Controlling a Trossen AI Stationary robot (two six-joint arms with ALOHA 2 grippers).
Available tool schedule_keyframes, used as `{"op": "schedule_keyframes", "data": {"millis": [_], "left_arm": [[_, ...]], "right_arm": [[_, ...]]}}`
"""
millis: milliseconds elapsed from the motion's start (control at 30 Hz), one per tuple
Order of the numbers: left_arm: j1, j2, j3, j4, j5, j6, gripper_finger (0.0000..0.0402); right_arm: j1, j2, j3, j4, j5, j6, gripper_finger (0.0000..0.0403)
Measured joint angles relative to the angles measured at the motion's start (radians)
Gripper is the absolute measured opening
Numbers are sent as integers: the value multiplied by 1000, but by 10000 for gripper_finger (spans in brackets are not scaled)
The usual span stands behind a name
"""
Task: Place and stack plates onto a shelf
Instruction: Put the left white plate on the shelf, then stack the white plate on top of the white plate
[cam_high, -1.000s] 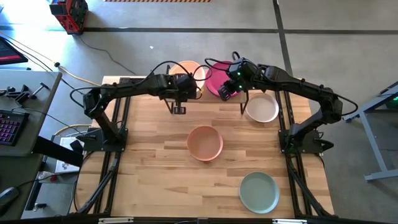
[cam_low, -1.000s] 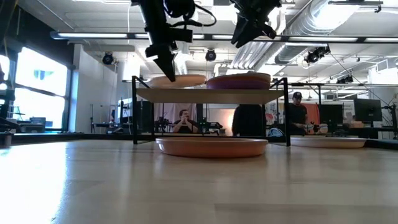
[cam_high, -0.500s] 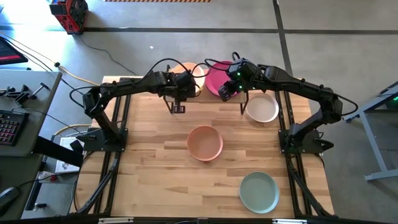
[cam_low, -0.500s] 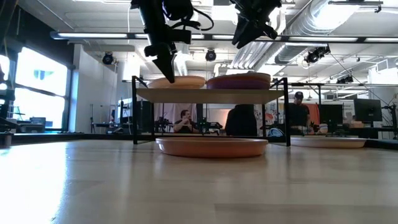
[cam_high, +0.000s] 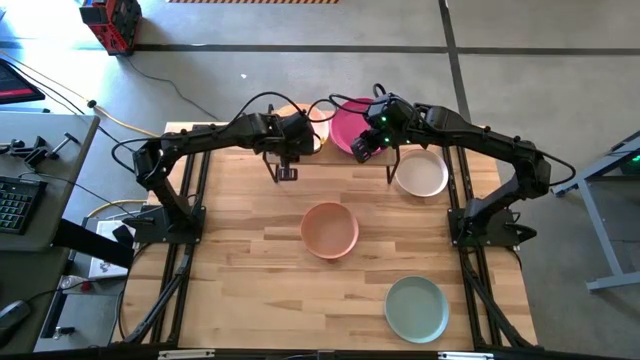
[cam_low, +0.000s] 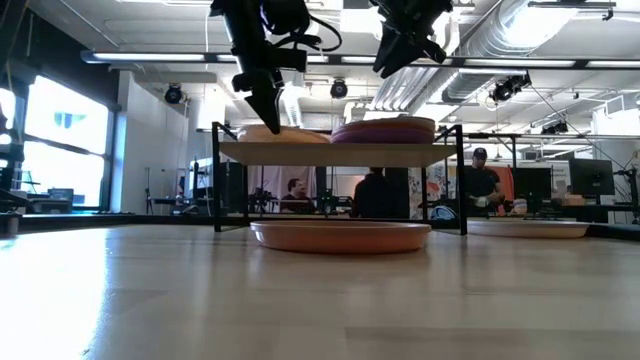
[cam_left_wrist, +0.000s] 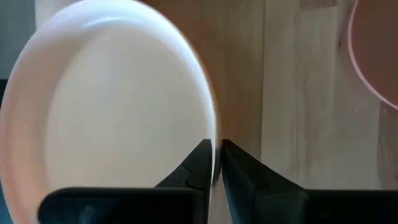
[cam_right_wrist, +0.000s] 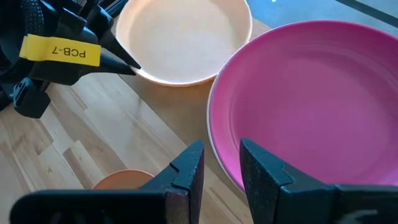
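Our left fingers (cam_left_wrist: 214, 163) pinch the rim of the cream plate (cam_left_wrist: 112, 106), which lies on the shelf (cam_low: 340, 152). Our right fingers (cam_right_wrist: 217, 163) hang parted just above the near rim of the magenta plate (cam_right_wrist: 311, 99), beside the cream one. Below them on the surface (cam_high: 250, 260) sit the terracotta plate (cam_high: 330, 229), the white plate (cam_high: 421, 174) and, farthest off, the teal plate (cam_high: 417, 308).

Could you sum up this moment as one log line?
left hand: shut on cream plate rim, on shelf | right hand: open over magenta plate
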Motion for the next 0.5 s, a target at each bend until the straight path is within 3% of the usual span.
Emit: {"op": "schedule_keyframes", "data": {"millis": [400, 500], "left_arm": [[0, 1, 0, 0, -2, -67, 73], [-6, -12, 0, 0, -3, -106, 81]], "right_arm": [[0, 0, 0, -6, 0, 0, 84], [-1, -3, 0, -46, -49, -2, 84]]}}
